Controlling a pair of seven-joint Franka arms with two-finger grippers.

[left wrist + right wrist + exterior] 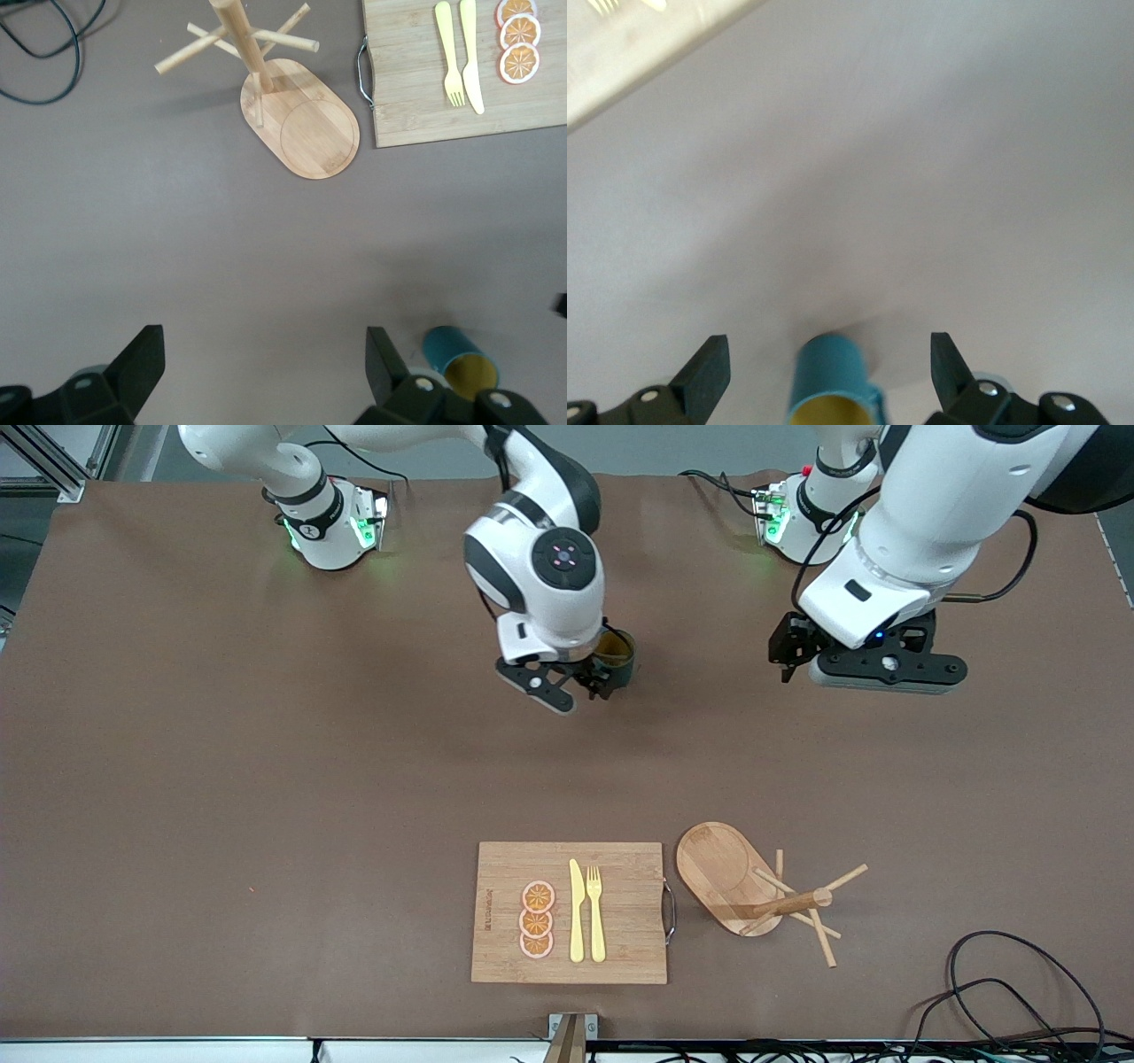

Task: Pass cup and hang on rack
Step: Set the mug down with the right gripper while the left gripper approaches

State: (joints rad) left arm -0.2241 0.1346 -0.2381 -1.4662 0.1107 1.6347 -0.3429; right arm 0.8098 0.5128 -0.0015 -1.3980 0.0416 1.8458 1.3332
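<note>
The teal cup point(617, 659) with a brownish-orange inside stands upright on the brown table, midway between the two arms. My right gripper point(576, 685) is above the cup and open. In the right wrist view the cup point(831, 381) sits between the spread fingers point(709, 365) and touches neither. My left gripper point(886, 669) is open and empty over bare table toward the left arm's end. Its wrist view shows the open gripper point(266, 359), the cup point(459, 359) off to one side, and the rack point(297, 124). The wooden rack point(726, 872) stands near the front edge.
A rectangular cutting board point(620, 948) with a yellow knife point(576, 912), a yellow fork point(595, 912) and orange slices point(537, 919) lies beside the rack, toward the right arm's end. Black cables point(1010, 974) lie at the front corner toward the left arm's end.
</note>
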